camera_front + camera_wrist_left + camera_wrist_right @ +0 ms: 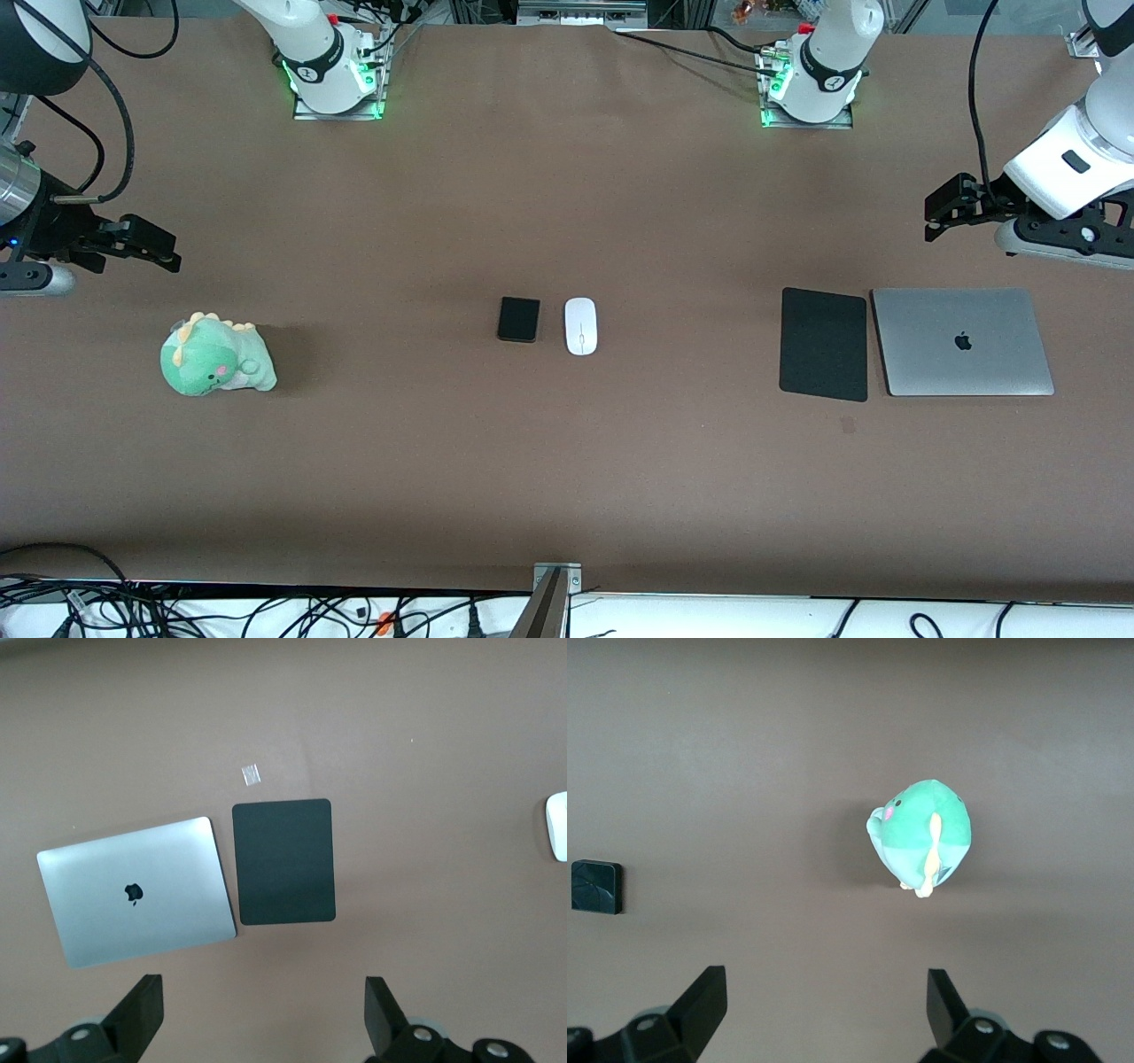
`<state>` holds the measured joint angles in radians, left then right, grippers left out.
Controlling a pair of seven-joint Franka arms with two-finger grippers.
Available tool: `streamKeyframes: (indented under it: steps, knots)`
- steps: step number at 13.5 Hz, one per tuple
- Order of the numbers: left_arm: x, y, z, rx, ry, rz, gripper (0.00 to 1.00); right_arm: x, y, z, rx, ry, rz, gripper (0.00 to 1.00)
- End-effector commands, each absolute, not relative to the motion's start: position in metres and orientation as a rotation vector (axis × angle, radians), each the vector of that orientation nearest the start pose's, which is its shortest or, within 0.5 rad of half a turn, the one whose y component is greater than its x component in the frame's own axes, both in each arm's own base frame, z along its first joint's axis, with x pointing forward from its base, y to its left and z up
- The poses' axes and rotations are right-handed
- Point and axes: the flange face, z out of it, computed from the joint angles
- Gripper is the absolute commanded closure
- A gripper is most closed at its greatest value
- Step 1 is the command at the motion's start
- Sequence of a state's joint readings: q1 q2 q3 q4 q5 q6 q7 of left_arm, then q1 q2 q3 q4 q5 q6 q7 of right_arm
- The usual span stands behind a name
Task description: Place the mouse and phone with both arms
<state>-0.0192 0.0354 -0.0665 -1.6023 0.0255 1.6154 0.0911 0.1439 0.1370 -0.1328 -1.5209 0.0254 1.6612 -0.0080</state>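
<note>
Mid-table the phone (518, 319) and the white mouse (581, 326) lie side by side, just apart. Both pincers hang wide and empty, well away: the left gripper (941, 213) near the MacBook (963, 341) and mouse pad (824, 345), the right gripper (151, 244) near the dinosaur plush (215, 355).

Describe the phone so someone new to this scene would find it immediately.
Start at the middle of the brown table, between the green plush dinosaur and the flat black mouse pad. Two small items lie side by side there. The phone is the black rounded slab; its neighbour is the glossy white oval mouse.
</note>
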Motion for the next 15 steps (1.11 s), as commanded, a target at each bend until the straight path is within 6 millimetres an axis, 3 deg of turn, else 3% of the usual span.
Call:
streamKeyframes:
  steps: [1,4,7,9,10,11,13,15]
  knots:
    - [0.575,-0.052,0.573,-3.1,0.302,0.155,0.0,0.605,0.018,0.582,-3.129,-0.049,-0.019,0.0]
    - [0.582,-0.074,0.53,-3.088,0.374,0.323,0.0,0.605,0.02,0.582,-3.127,-0.053,-0.019,0.0]
    - [0.595,-0.131,0.466,-3.1,0.5,0.457,0.0,0.605,0.018,0.582,-3.127,-0.049,-0.019,0.0]
    - [0.609,-0.161,0.425,-3.158,0.46,0.455,0.0,0.605,0.018,0.582,-3.129,-0.049,-0.019,0.0]
    - [0.61,-0.177,0.414,-3.161,0.432,0.44,0.0,0.605,0.019,0.582,-3.127,-0.053,-0.016,0.0]
    - [0.611,-0.199,0.402,-3.165,0.388,0.417,0.0,0.605,0.018,0.582,-3.129,-0.051,-0.016,0.0]
    - [0.598,-0.265,0.377,-3.15,0.325,0.38,0.0,0.605,0.018,0.582,-3.128,-0.049,-0.016,0.0]
    - [0.601,-0.303,0.357,-3.193,0.243,0.274,0.0,0.605,0.018,0.582,-3.129,-0.051,-0.016,0.0]
